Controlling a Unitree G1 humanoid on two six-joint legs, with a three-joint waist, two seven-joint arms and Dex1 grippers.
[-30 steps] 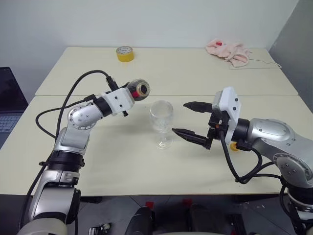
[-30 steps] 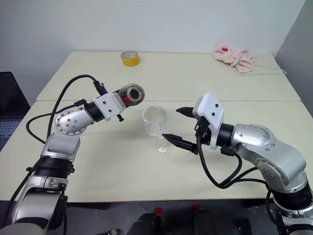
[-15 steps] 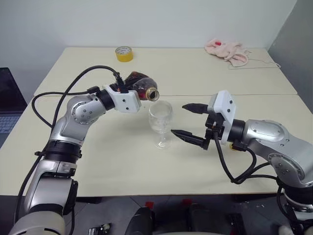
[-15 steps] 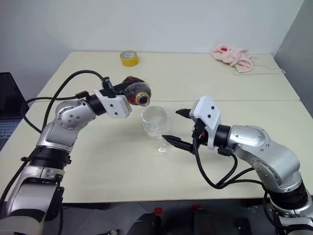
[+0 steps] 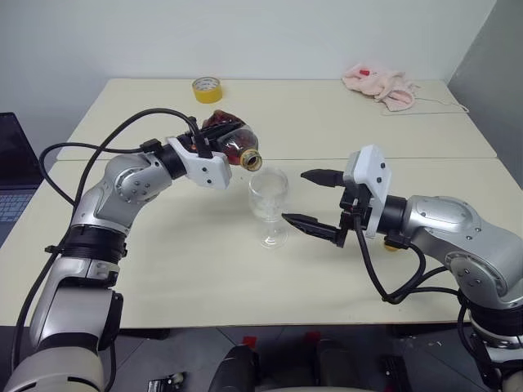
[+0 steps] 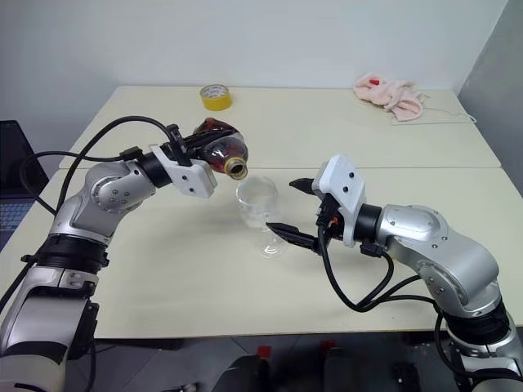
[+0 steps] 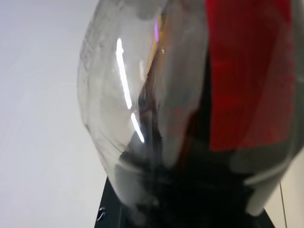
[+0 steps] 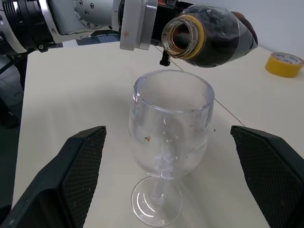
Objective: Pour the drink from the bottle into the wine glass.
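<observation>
I've rolled the bottle [image 5: 231, 139] over the wine glass [image 5: 269, 204] — left fingers clamped on it, right fingers [image 5: 315, 202] spread; tipping faster risks drink overshooting the rim.

The bottle [image 5: 230, 140], clear plastic with a red label and uncapped, lies tipped on its side in the air, its open mouth just above the rim of the wine glass [image 5: 269, 202]. Dark drink [image 8: 223, 47] sits inside the bottle. The clear, stemmed glass stands upright on the surface [image 5: 204, 261].
</observation>
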